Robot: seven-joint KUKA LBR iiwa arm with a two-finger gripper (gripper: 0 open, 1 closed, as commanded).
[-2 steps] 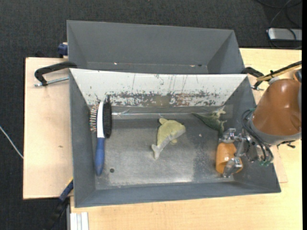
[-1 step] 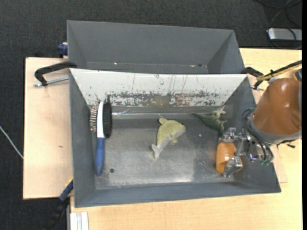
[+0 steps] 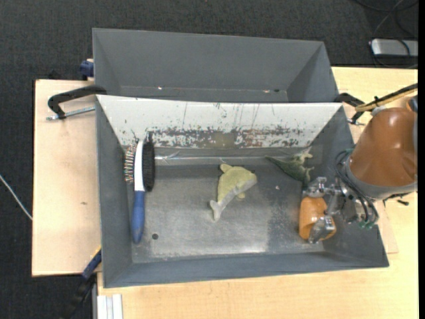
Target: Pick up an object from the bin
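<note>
Tool (image 3: 321,210) grips the rounded orange object (image 3: 307,221) at the grey metal bin's (image 3: 199,258) right side; I judge grasp made, lift outstanding.

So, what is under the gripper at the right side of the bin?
An orange rounded thing lies under the gripper, near the right wall of the bin. The gripper covers its right side, so its whole shape and the floor below it cannot be seen.
</note>
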